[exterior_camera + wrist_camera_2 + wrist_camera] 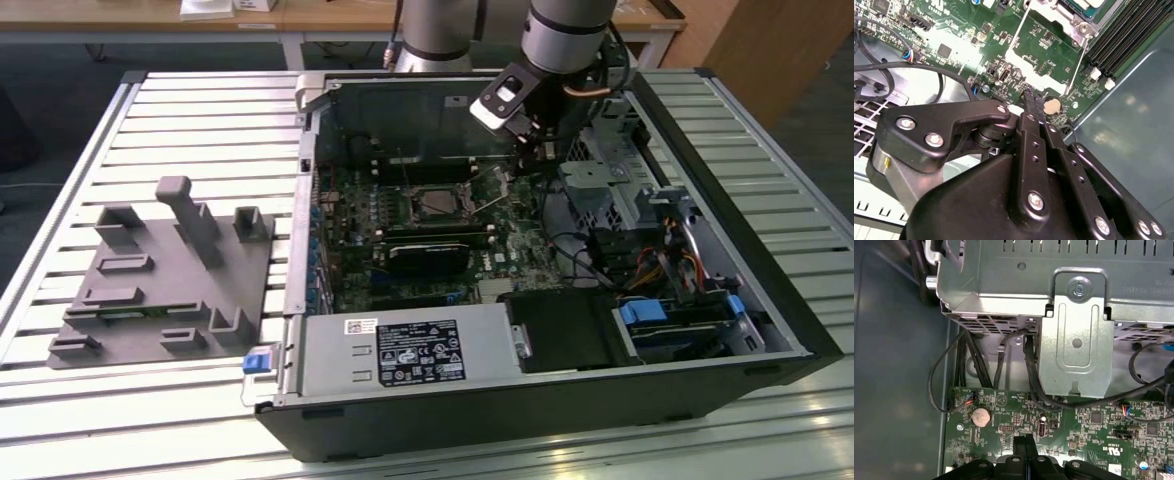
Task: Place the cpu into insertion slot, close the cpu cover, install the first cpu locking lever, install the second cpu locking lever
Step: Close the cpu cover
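**Ana:** Fingers point(1019, 447) first. Open or closed?

**Ben:** Pressed together tip to tip in both wrist views, and nothing shows between them.

**Ana:** What is in the computer case point(561, 415)?

**Ben:** It lies open on the slatted table point(134, 420). A green board point(400, 215) covers its floor, and the insertion slot point(438, 205) is set into that board, a dark centre inside a silvery rim. I cannot tell whether the cpu sits in it. A black card point(434, 250) lies just beside the slot on the near side. A power supply point(400, 355) fills the near corner on the exterior view's left. A metal drive cage point(1079, 340) stands over the board's edge, and dark cables point(961, 365) drop from under it.

**Ana:** And the levers?

**Ben:** In the second wrist view one thin locking lever point(1079, 57) runs from the slot's corner towards the fingertips. It ends near a coin cell point(1053, 105).

**Ana:** How is the arm posed?

**Ben:** The arm point(567, 30) comes down from the table's far side and reaches into the case. The gripper point(531, 160) points down at the board, near the slot on the exterior view's right and close to the coin cell. I cannot tell whether the tips touch the board.

**Ana:** Anything outside the case?

**Ben:** A grey fixture point(160, 270) on the table, on the exterior view's left, well apart from the gripper.
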